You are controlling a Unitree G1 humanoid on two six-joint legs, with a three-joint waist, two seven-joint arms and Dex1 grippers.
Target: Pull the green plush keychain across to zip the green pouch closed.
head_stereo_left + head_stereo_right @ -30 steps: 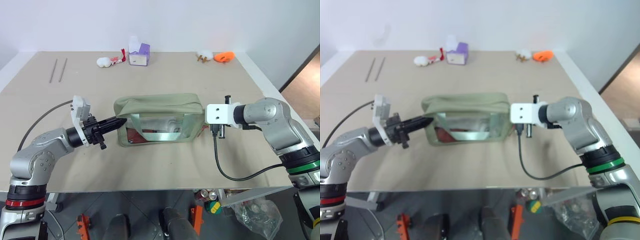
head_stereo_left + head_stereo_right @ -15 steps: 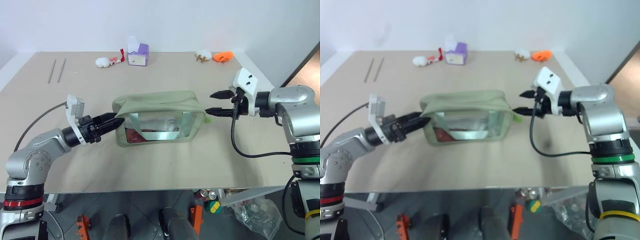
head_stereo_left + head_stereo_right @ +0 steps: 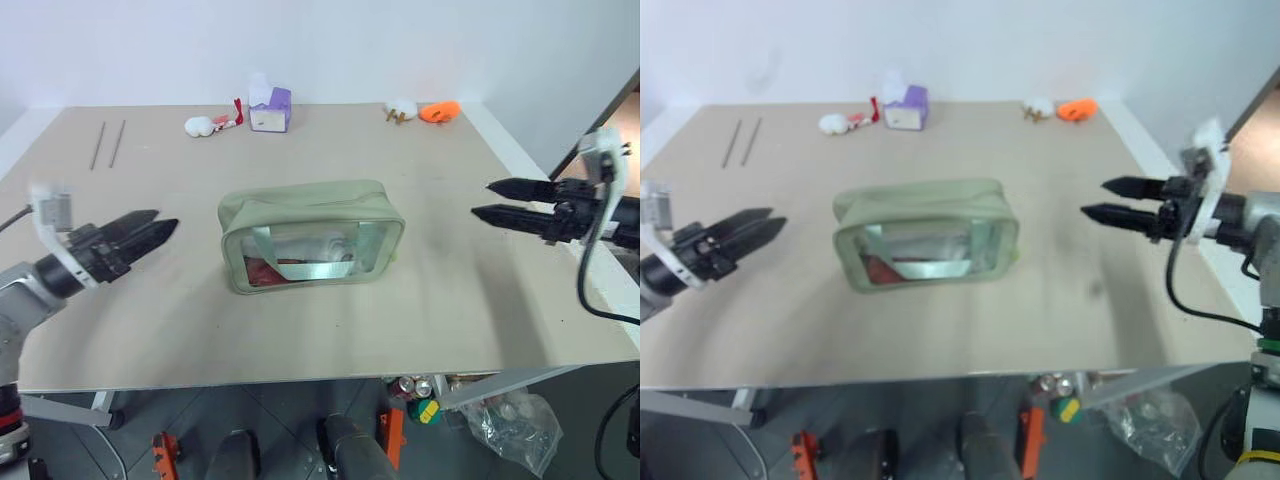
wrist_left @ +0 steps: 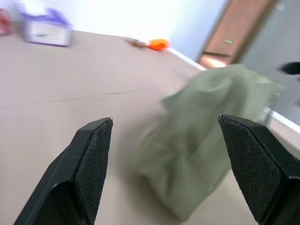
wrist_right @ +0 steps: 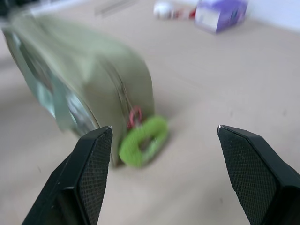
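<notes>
We found the green pouch [image 3: 311, 235] mid-table [image 3: 450, 310], long axis running left to right, something red blurred behind its clear window. The green plush keychain [image 5: 143, 141] lay at its right end. Our left gripper [image 3: 150, 230] and right gripper [image 3: 483, 199] hung open, well apart from it.

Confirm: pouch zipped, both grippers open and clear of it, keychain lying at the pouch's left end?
Wrong end. The keychain lies at the right end of the pouch, as the right wrist view shows. The rest holds: the left gripper and right gripper are open and clear.
</notes>
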